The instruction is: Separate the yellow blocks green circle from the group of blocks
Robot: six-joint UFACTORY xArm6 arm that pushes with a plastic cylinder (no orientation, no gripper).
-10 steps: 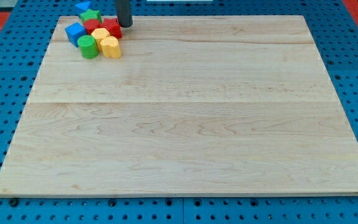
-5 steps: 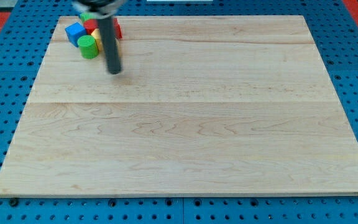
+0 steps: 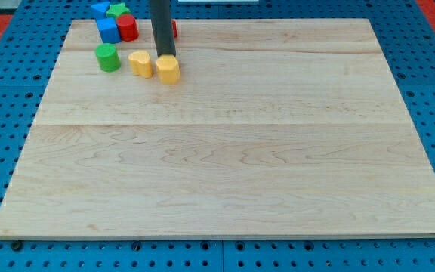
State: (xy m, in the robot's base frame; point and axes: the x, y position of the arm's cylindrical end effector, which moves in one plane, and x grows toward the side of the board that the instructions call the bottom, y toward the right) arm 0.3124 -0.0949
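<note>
Landmark: the green circle (image 3: 107,57), standing near the board's (image 3: 225,151) upper left corner.

Just right of it, a small gap apart, sits a yellow heart-like block (image 3: 140,64). Further right again, the second yellow block (image 3: 168,69), shape hard to tell. The three form a loose row running left to right.

The tip (image 3: 166,56) rests at the far yellow block's upper edge, seemingly touching it. The rod holds nothing; it only pushes.

Above the green circle lie a blue block (image 3: 109,30), a red block (image 3: 127,27) and a green star-like one (image 3: 117,10), with more blue (image 3: 100,8) and red (image 3: 174,28) partly hidden.

Judgement: the row already lies clear of that cluster. The green circle lies well left of the tip, so any further push must come from the cluster's side.
</note>
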